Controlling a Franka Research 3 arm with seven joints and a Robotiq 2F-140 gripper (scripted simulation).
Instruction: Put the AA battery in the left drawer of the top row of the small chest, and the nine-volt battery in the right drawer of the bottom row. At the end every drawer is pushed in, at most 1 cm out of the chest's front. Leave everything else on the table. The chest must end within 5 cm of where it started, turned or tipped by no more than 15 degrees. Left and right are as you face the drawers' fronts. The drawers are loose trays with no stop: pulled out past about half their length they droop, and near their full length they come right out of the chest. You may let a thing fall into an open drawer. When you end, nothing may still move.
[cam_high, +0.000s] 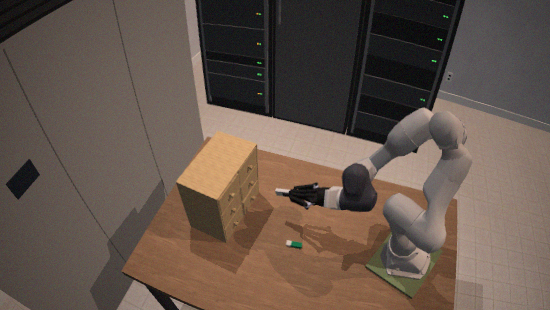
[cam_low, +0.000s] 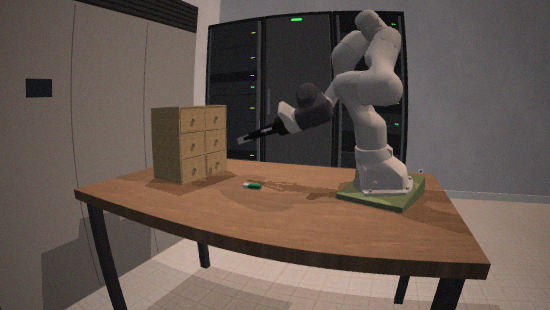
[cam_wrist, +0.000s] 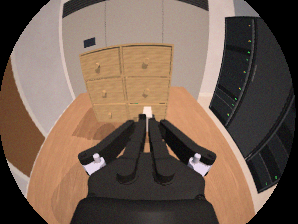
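Observation:
The small wooden chest (cam_high: 220, 185) stands at the table's left, with three rows of two drawers; all fronts look flush. It also shows in the exterior view (cam_low: 189, 144) and the wrist view (cam_wrist: 129, 83). A small green and white battery (cam_high: 294, 244) lies on the table in front of the chest, and it shows in the exterior view too (cam_low: 252, 185). My gripper (cam_high: 282, 190) (cam_low: 243, 140) is shut and empty. It hangs in the air, pointing at the drawer fronts and a short way from them, (cam_wrist: 148, 116). I see no nine-volt battery.
The robot's base (cam_high: 405, 260) sits on a green plate at the table's right. Grey cabinets stand to the left and dark server racks (cam_high: 320, 60) behind the table.

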